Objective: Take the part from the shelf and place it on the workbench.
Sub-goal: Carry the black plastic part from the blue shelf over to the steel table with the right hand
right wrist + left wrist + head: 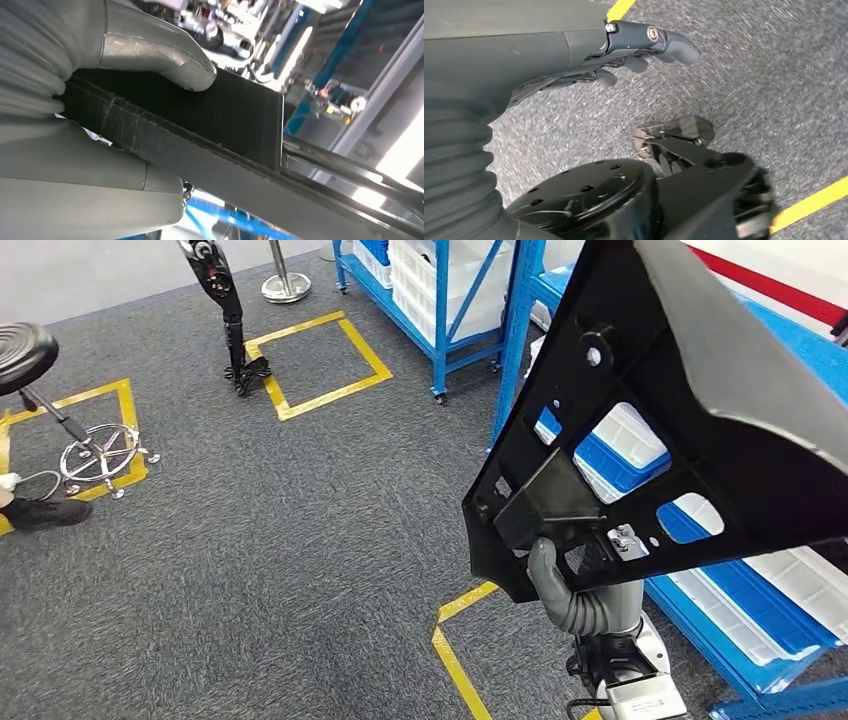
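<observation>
The part [690,370] is a large flat black plastic panel with several cut-outs, held up tilted in front of me at the right of the head view. My right hand [560,575] grips its lower edge from below. In the right wrist view the grey thumb [160,55] presses on the panel's dark face [225,115] and the hand clamps its edge. My left hand [624,50] hangs over the grey carpet with its fingers stretched out and nothing in them.
A blue shelf [740,620] with white and blue bins stands right behind the panel, and a second blue rack [440,300] stands further back. Yellow tape squares [320,360] mark the carpet. A black stool [60,400], a person's shoe [45,510] and a black stand [225,310] are at left.
</observation>
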Motion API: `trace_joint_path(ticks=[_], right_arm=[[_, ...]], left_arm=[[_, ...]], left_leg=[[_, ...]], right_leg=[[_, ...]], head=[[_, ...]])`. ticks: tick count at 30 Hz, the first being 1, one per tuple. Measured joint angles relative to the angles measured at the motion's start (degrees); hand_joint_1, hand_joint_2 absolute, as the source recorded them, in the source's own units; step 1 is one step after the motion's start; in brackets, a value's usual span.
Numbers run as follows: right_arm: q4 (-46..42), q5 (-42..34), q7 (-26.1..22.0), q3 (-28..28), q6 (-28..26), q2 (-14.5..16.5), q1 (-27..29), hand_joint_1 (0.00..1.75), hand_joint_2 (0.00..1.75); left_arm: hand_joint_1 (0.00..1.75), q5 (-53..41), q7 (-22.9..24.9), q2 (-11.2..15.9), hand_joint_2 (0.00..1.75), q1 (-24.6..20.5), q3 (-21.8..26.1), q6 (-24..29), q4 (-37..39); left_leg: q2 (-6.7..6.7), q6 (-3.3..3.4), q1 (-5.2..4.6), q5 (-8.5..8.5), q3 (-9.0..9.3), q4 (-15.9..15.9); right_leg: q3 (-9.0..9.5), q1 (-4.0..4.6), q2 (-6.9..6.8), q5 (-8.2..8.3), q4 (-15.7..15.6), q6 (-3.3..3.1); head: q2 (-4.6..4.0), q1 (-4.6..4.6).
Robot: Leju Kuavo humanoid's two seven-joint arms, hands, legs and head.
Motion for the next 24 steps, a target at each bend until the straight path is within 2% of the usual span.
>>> trace_joint_path(ticks=[1,2,3,5,6,7,8,9,10,11,13,14,15,16,17,18,19,20,21,22,24], right_arm=[[0.05,0.59,-0.10,0.12,-0.10,0.21,0.24,1.75,1.75],[0.09,1.31,-0.25,0.31,-0.27,0.52,0.51,1.75,1.75],[0.13,2.08,-0.43,0.60,-0.50,0.91,0.80,1.75,1.75],[0.21,3.39,-0.79,1.39,-1.05,1.71,1.39,1.75,1.75],[0.28,3.89,-0.97,1.82,-1.34,2.06,1.65,1.75,1.75],[0.39,4.34,-1.21,2.32,-1.69,2.40,1.91,1.75,1.75],[0.52,4.78,-1.46,2.82,-2.09,2.75,2.13,1.75,1.75],[0.67,5.20,-1.73,3.34,-2.55,3.12,2.38,1.75,1.75],[0.82,5.56,-1.98,3.91,-3.05,3.44,2.67,1.75,1.75],[0.97,5.81,-2.17,4.41,-3.51,3.69,2.97,1.75,1.75],[1.33,6.01,-2.38,5.17,-4.10,3.99,3.46,1.75,1.75],[1.55,5.99,-2.40,5.44,-4.24,4.08,3.58,1.75,1.75],[1.79,5.96,-2.40,5.66,-4.28,4.13,3.63,1.75,1.75],[2.00,5.82,-2.40,5.81,-4.29,4.14,3.65,1.75,1.75],[2.12,5.53,-2.43,5.94,-4.29,4.12,3.73,1.75,1.75],[2.05,5.00,-2.53,5.93,-4.29,3.95,3.96,1.75,1.75],[1.72,4.19,-2.76,5.74,-4.28,3.66,4.43,1.75,1.75],[1.17,3.08,-3.20,5.34,-4.24,3.19,5.23,1.75,1.75],[0.33,1.57,-3.99,4.54,-4.12,2.50,6.40,1.75,1.75],[-0.67,-0.22,-5.14,3.31,-3.81,1.75,7.82,1.75,1.75],[-3.00,-3.71,-8.07,-0.37,-2.67,0.40,10.91,1.75,1.75]], left_arm=[[0.00,-0.05,0.04,0.05,1.75,0.05,-0.01,-0.06,0.01],[0.00,-0.10,0.08,0.18,1.75,0.12,-0.01,-0.14,0.01],[0.00,-0.15,0.12,0.36,1.75,0.17,-0.01,-0.23,0.01],[0.00,-0.26,0.04,0.73,1.75,0.10,-0.01,-0.49,0.00],[0.00,-0.32,-0.08,0.89,1.75,0.03,-0.01,-0.60,-0.01],[0.00,-0.38,-0.28,1.09,1.75,-0.01,-0.01,-0.68,0.00],[0.00,-0.38,-0.51,1.33,1.75,0.02,0.00,-0.71,0.01],[0.00,-0.30,-0.71,1.57,1.75,0.06,0.01,-0.68,0.02],[0.00,-0.17,-0.89,1.80,1.75,0.10,0.01,-0.60,0.03],[0.00,-0.03,-1.01,2.00,1.75,0.09,0.02,-0.43,0.04],[0.00,0.20,-1.16,2.28,1.75,-0.01,0.03,-0.02,0.04],[0.00,0.25,-1.22,2.38,1.75,-0.05,0.03,0.14,0.04],[0.00,0.28,-1.26,2.43,1.75,-0.05,0.04,0.21,0.04],[0.00,0.27,-1.28,2.45,1.75,-0.04,0.04,0.29,0.04],[0.00,0.20,-1.30,2.40,1.75,-0.01,0.04,0.49,0.04],[0.00,0.01,-1.29,2.24,1.75,0.02,0.03,0.88,0.04],[0.00,-0.29,-1.26,1.95,1.75,0.05,0.02,1.48,0.04],[0.00,-0.69,-1.13,1.56,1.75,0.07,-0.02,2.24,0.04],[0.00,-1.29,-0.85,1.05,1.75,0.10,-0.11,3.03,0.04],[0.00,-2.09,-0.38,0.43,1.75,0.16,-0.34,3.72,0.04],[0.00,-4.06,0.63,-0.77,1.75,0.35,-1.25,4.72,0.05]], left_leg=[[0.30,-0.13,0.17,0.48,0.00,0.21],[0.73,-0.20,0.31,1.92,1.23,-1.90],[1.81,-0.19,0.39,3.85,3.47,-5.75],[4.51,0.06,0.01,6.15,7.47,-12.79],[5.29,0.33,-0.20,6.46,8.38,-14.55],[5.14,0.63,-0.45,6.27,8.43,-14.98],[4.22,1.02,-0.46,6.35,8.26,-15.07],[3.42,1.36,-0.39,6.46,8.19,-15.21],[2.57,1.72,-0.30,6.59,8.16,-15.38],[1.78,2.12,-0.15,6.76,8.15,-15.55],[0.16,2.73,-0.04,6.98,8.05,-15.67],[-0.72,2.92,-0.07,7.05,7.96,-15.66],[-1.69,2.99,-0.09,7.11,7.90,-15.66],[-2.64,3.01,-0.10,7.17,7.86,-15.65],[-3.61,2.96,-0.08,7.24,7.85,-15.64],[-4.57,2.86,-0.04,7.34,7.85,-15.61],[-5.49,2.68,-0.02,7.46,7.83,-15.58],[-6.40,2.48,-0.10,7.55,7.79,-15.49],[-7.15,2.26,-0.19,7.65,7.71,-15.47],[-7.79,2.01,-0.26,7.77,7.63,-15.53],[-8.56,1.47,-0.26,8.00,7.35,-15.67]], right_leg=[[0.10,0.03,-0.82,-0.09,0.00,-0.06],[0.27,0.02,-1.59,-0.22,0.01,-0.07],[0.54,0.02,-2.30,-0.42,0.01,0.04],[1.00,0.43,-3.57,-0.96,0.10,0.57],[1.18,0.70,-4.16,-1.20,0.12,0.88],[1.28,0.92,-4.78,-1.34,0.08,1.11],[1.43,0.98,-5.47,-1.45,0.02,1.31],[1.37,0.91,-5.52,-1.67,0.10,1.56],[1.09,0.79,-4.39,-2.21,0.75,1.71],[0.28,0.67,-2.57,-3.25,2.51,1.69],[-3.08,0.47,1.42,-6.40,9.45,1.17],[-5.18,0.45,2.19,-7.84,13.54,0.96],[-6.83,0.45,2.47,-8.55,16.43,1.00],[-7.59,0.44,2.59,-8.40,17.39,1.28],[-7.14,0.38,2.74,-7.25,15.81,1.78],[-5.60,0.24,3.19,-5.47,12.12,2.35],[-3.72,0.00,4.34,-3.72,7.82,2.80],[-2.11,-0.15,5.34,-2.27,4.13,2.91],[-1.08,-0.21,6.05,-1.44,1.86,2.73],[-0.73,-0.14,6.33,-1.15,1.03,2.31],[-0.33,-0.05,4.99,-0.83,0.86,1.34]], head=[[0.00,-0.02],[0.00,-0.03],[0.00,-0.04],[0.00,-0.06],[0.00,-0.03],[0.00,0.01],[0.00,0.04],[0.00,0.07],[0.00,0.07],[0.00,0.13],[0.00,0.33],[0.00,0.42],[0.00,0.46],[0.00,0.46],[0.00,0.46],[0.00,0.46],[0.00,0.46],[0.00,0.46],[0.00,0.44],[0.00,0.43],[0.00,0.42]])
